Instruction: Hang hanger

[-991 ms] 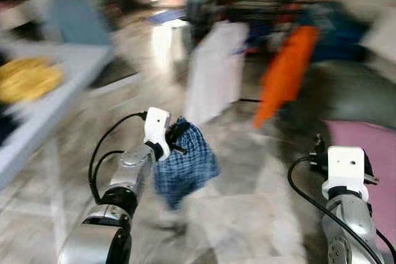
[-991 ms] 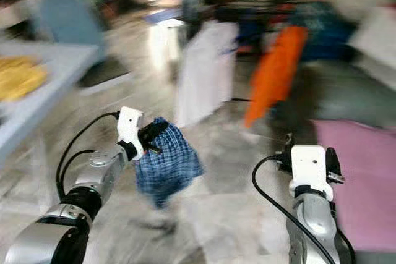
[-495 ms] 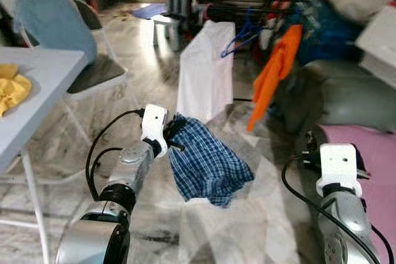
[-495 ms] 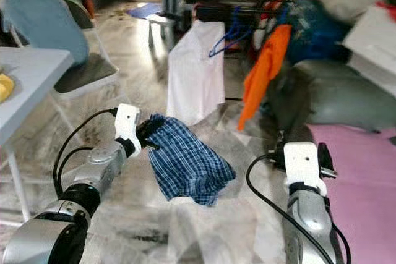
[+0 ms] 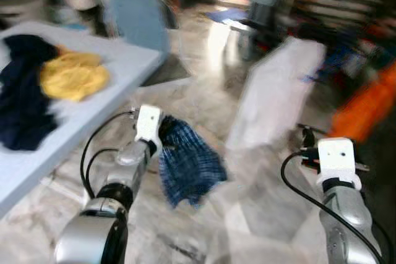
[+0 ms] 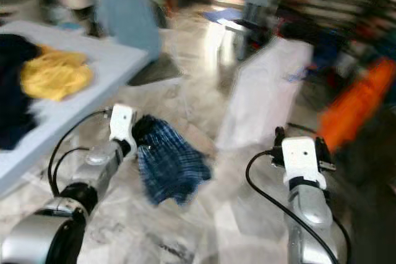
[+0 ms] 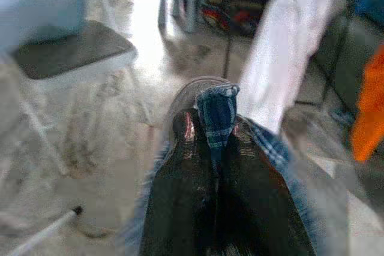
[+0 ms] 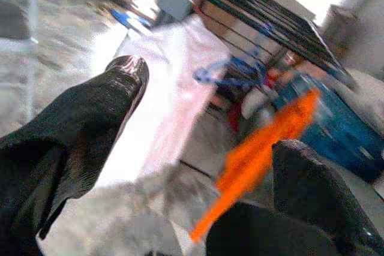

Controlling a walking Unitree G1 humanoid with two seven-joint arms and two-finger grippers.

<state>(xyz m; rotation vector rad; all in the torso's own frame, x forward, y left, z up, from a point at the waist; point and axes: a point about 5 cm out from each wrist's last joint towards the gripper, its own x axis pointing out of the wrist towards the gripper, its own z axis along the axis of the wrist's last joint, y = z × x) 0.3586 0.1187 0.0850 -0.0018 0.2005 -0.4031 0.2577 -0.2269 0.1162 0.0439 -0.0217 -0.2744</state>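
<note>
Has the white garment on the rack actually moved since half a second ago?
Cannot tell. The white garment sits further right in the head views, but the table and chair shifted right with it, so the camera turned; blur hides any swaying.

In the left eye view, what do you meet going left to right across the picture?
Dark garment → yellow cloth → left gripper → blue checked cloth → white garment → right gripper → orange garment.

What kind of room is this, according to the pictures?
Probably a living area at home used for laundry: a drying rack with a white garment and an orange one, and clothes piled on a table.
</note>
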